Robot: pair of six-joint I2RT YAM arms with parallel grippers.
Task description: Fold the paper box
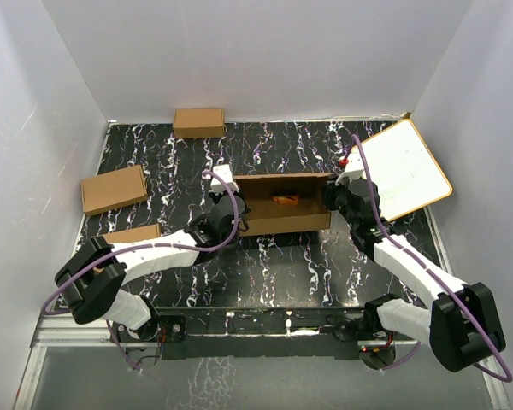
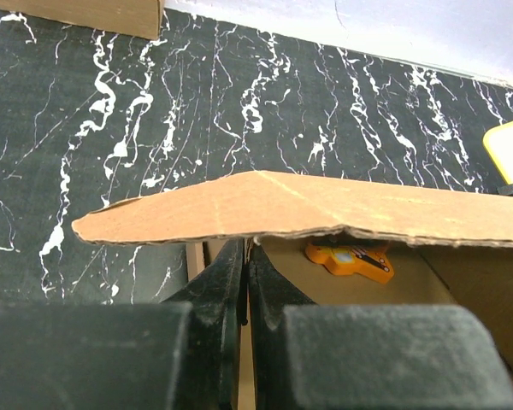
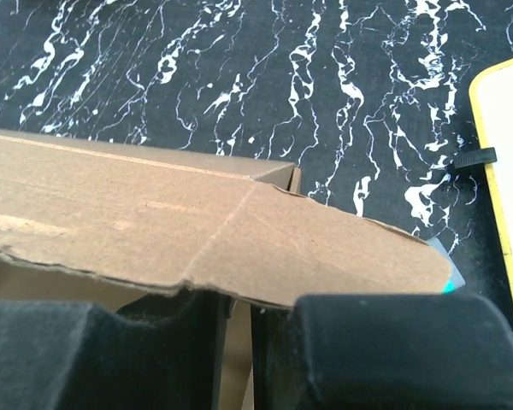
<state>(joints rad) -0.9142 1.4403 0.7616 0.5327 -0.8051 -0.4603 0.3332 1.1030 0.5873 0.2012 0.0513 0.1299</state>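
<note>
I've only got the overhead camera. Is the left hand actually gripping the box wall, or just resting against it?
Observer: Gripping, as far as I can tell. In its wrist view the left hand is shut, and a thin strip of the paper box shows between its fingers.
Operator: And the right hand, same story?
Observer: Its wrist view shows the right hand closed to a narrow gap, with cardboard filling that gap.

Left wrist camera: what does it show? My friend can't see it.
The left gripper, shut, sits just under a bent brown flap of the paper box. A small orange thing lies inside, with the black, white-streaked table behind.
</note>
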